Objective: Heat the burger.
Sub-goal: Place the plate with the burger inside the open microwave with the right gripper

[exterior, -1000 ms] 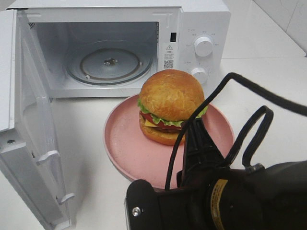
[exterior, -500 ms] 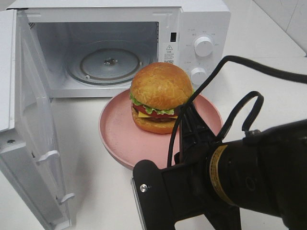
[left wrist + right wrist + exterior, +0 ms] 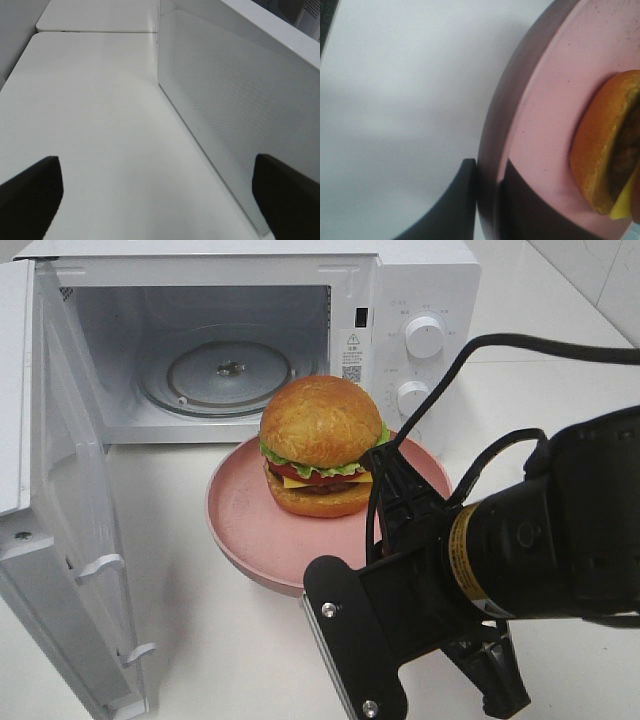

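Note:
The burger [image 3: 320, 445], with a golden bun, lettuce, tomato and cheese, sits on a round pink plate [image 3: 245, 530] just in front of the open microwave [image 3: 420, 280]. My right gripper [image 3: 385, 475] is shut on the plate's right rim. In the right wrist view its dark fingers [image 3: 465, 200] pinch the rim of the plate [image 3: 545, 100], one on each side, with the burger [image 3: 600, 150] beyond. The plate looks raised off the table. In the left wrist view my left gripper [image 3: 160, 200] stands wide open over bare white table, holding nothing.
The microwave door [image 3: 60, 490] swings out to the left, and the glass turntable [image 3: 228, 370] inside is bare. Two knobs [image 3: 424, 337] sit on the right panel. A white perforated panel [image 3: 235, 110] stands close beside the left gripper. My right arm's black cable [image 3: 520, 345] arches above it.
The plate with the burger has moved left and toward the microwave opening, carried by my right gripper. The right arm has moved up and to the right in the picture. The left gripper's view gives no earlier frame.

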